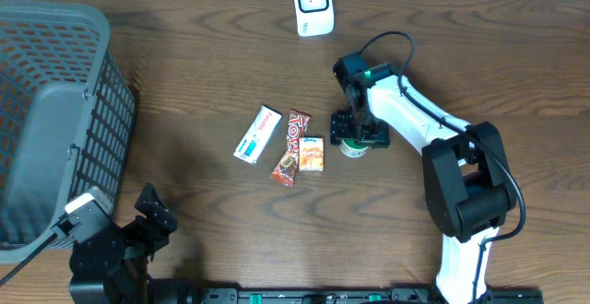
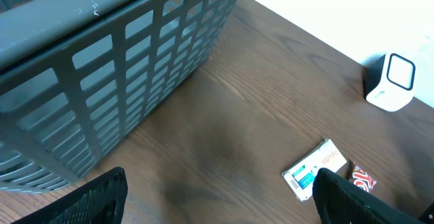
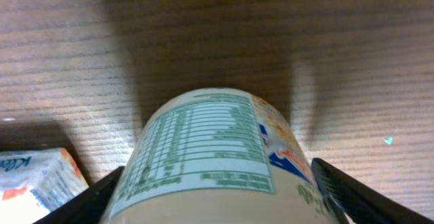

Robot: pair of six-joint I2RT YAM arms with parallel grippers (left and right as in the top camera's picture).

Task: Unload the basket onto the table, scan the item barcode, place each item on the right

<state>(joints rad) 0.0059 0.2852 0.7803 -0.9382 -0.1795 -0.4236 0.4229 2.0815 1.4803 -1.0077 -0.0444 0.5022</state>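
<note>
1. The small white plastic pot with a green-printed label (image 3: 210, 149) rests on the brown wood-grain worktop (image 1: 184, 83), at the right end of a short row of packets and directly under the right arm's wrist.
2. The pot is flanked by the right fingers (image 3: 352, 197), one on each side. Whether they are already pressed against its wall cannot be told, so no grip is assumed.
3. The grasp is best centred on the pot's round sides, low enough to be stable. It is best closed only until the thin wall is held, since such a pot probably dents easily.
4. Only a text panel is seen on the label and no barcode is made out. The pot will likely have to be turned once lifted.
5. A small orange packet (image 1: 312, 154) lies just beside the pot, so a straight upward lift is advised.
6. The white box-shaped scanner (image 1: 312, 5) stands at the far edge, well apart. The code should be presented squarely to its window.
7. The left fingers (image 2: 95, 200) are spread wide and empty near the grey mesh basket (image 1: 55, 111), and are best left there.
</note>
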